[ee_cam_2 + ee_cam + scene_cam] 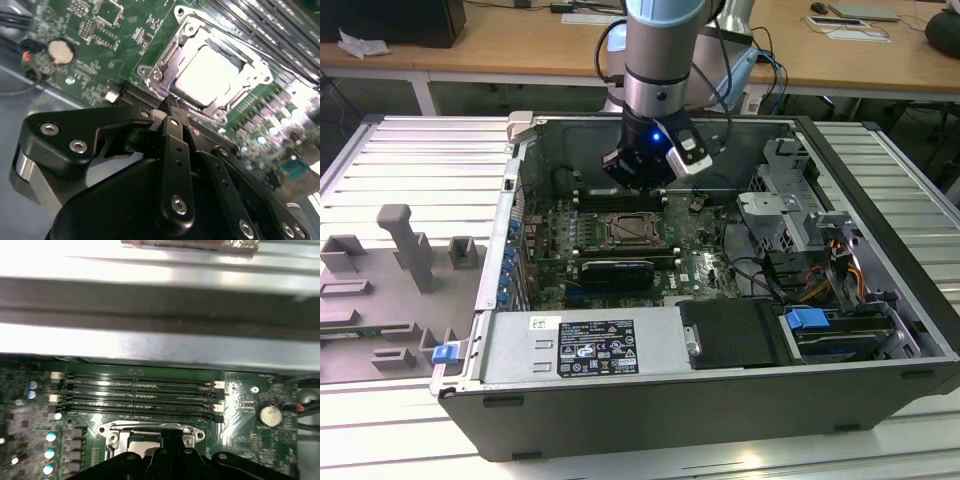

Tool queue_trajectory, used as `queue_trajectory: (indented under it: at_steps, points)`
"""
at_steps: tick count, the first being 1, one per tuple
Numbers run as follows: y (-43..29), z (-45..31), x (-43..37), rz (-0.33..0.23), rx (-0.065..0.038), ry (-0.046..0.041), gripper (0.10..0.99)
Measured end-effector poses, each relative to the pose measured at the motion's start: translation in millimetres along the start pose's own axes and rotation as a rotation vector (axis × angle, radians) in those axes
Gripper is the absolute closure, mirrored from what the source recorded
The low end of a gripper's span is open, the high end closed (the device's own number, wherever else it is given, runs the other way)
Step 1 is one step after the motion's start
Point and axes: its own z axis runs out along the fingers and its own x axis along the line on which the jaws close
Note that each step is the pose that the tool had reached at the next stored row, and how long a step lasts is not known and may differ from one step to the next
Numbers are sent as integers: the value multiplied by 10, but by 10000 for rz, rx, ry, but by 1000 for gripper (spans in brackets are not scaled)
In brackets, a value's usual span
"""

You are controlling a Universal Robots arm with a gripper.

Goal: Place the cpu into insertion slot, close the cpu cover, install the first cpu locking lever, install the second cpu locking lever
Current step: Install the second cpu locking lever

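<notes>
The gripper [172, 107] hung inside the open computer case [880, 290], just above the near edge of the socket on the green motherboard [90, 75]. Its black fingers were drawn together at the tips, with nothing visibly gripped between them.

The cpu [212, 70], a pale, smooth, square metal chip, lay seated in the socket directly beyond the fingertips. The cpu cover [172, 57], a thin bright steel frame with a cut-out centre, appeared to lie flat around the chip. On that evidence, placement was done and the cover looked closed; the lever steps appeared to be in hand, though the levers could not be made out.

Any next move would call for a fine, low contact near the frame's edge without scraping the board.

Long dark memory slots [140, 390] lay beyond the socket.
</notes>
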Motion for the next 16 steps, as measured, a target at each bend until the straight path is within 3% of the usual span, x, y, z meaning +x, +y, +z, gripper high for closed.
queue_trajectory:
  at_steps: [2, 4, 6, 10, 16]
  points:
    - [8, -80, -1, 0, 1, 0, 980]
    - [-7, -103, -1, -2, -1, 1, 980]
    - [-96, -113, 8, 0, 0, 1, 980]
    - [-206, -124, 14, -1, 0, 0, 980]
    - [-313, -134, 20, -1, 1, 1, 980]
